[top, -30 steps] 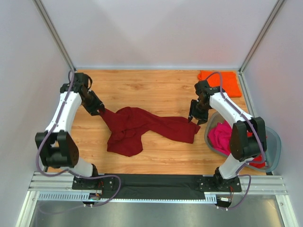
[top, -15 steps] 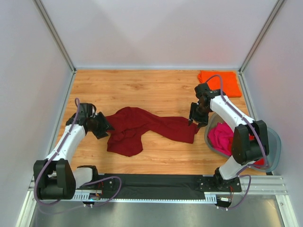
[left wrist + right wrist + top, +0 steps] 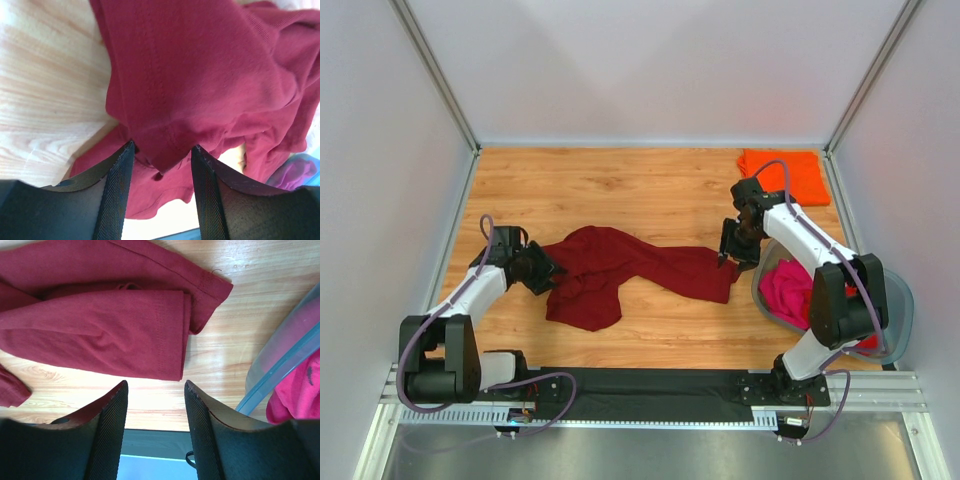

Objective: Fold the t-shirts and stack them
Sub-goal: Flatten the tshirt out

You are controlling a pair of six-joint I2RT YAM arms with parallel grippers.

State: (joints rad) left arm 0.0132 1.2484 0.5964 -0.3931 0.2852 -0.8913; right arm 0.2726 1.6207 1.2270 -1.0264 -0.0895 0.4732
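Maroon shirt [image 3: 620,268] – one; orange shirt [image 3: 785,174] – one

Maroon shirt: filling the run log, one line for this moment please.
left gripper: closing on maroon shirt | right gripper: open above hem | orange shirt: folded, far right

maroon tee [image 3: 620,270] | orange tee [image 3: 788,172] | pink tee [image 3: 785,290] | grey tub [image 3: 900,300] | wood-grain table [image 3: 650,190]
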